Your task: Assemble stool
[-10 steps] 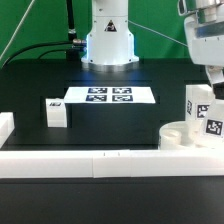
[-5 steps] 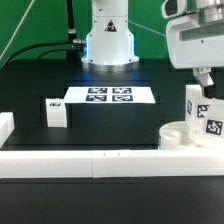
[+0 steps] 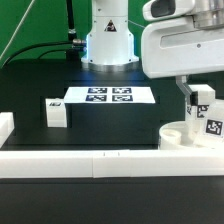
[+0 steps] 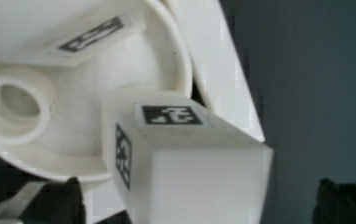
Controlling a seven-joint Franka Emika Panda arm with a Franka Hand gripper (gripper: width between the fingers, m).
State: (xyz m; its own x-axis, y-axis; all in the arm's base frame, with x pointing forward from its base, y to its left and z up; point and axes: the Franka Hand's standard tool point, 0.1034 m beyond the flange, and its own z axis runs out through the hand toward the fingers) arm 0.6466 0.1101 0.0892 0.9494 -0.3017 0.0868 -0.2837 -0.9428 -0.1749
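Gripper (image 4: pixel 187 203) is over the seat (image 3: pixel 175 142), at the exterior view's right. In the wrist view the two dark fingertips sit wide apart, either side of a leg (image 4: pixel 193 165), with a gap on each side. I read the jaws as spread and holding nothing.

The seat lies flat on the table (image 3: pixel 30 90), tight against the front rail (image 3: pixel 90 163). One open socket (image 4: pixel 15 100) faces up.

Two legs stand on the seat, long axes vertical. The near leg (image 3: pixel 212 122) has a tag facing the exterior camera. The rear leg (image 3: pixel 200 100) is just behind it, beside a gripper finger. I can't tell which of the two fills the wrist view. That camera looks almost straight down its length, with tags on two adjacent sides.

The loose leg (image 3: pixel 55 112) is well apart, at the exterior view's left. It lies on its side, tag up, long axis along the table and roughly toward the exterior camera. It sits near the marker board (image 3: pixel 110 95).
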